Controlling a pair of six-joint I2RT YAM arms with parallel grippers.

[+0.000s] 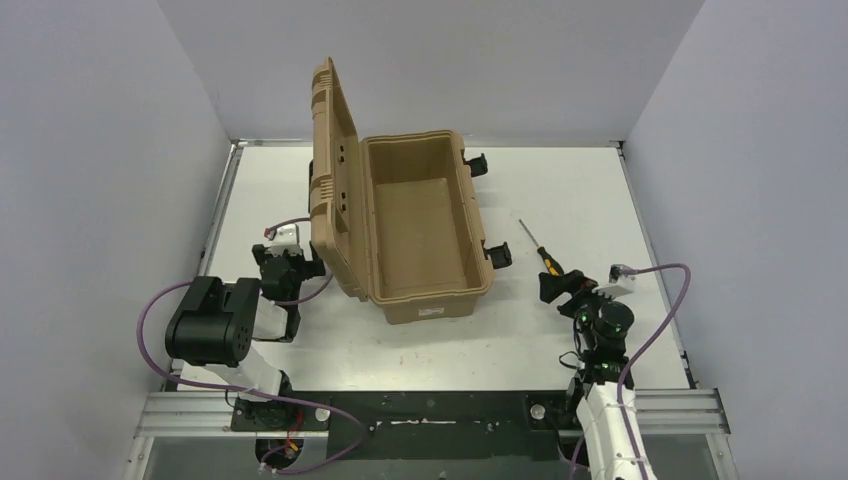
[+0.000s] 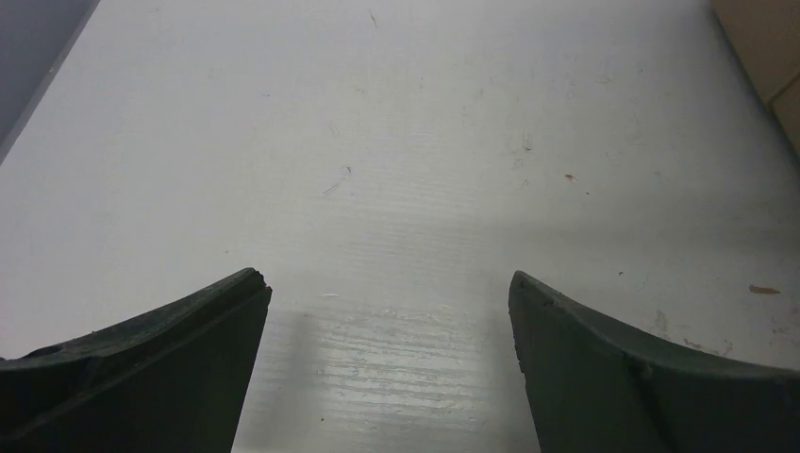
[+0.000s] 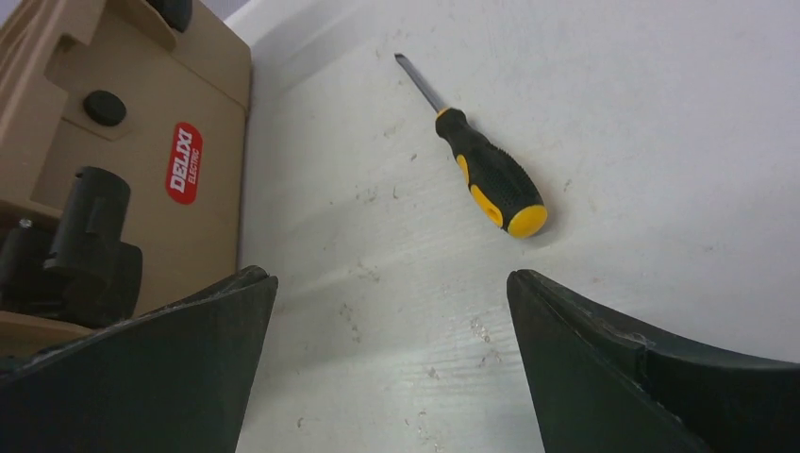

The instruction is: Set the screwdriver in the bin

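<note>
Beside the bin (image 1: 435,300), just short of the screwdriver (image 3: 483,173), the right claw (image 3: 389,283), wide open and empty.

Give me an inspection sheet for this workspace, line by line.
Surface: white tabletop, scuffed and speckled.
Job's things: small black-and-yellow screwdriver with silver shaft lies flat, right of the large tan plastic bin; lid open, tub looks empty.
Clutter: nothing seen.
Grippers: left tool open over bare tabletop; right tool open, just short of the screwdriver handle.
Cables: purple cables loop on both sides, clear of the screwdriver.
Surroundings: plain grey walls on three sides.
</note>
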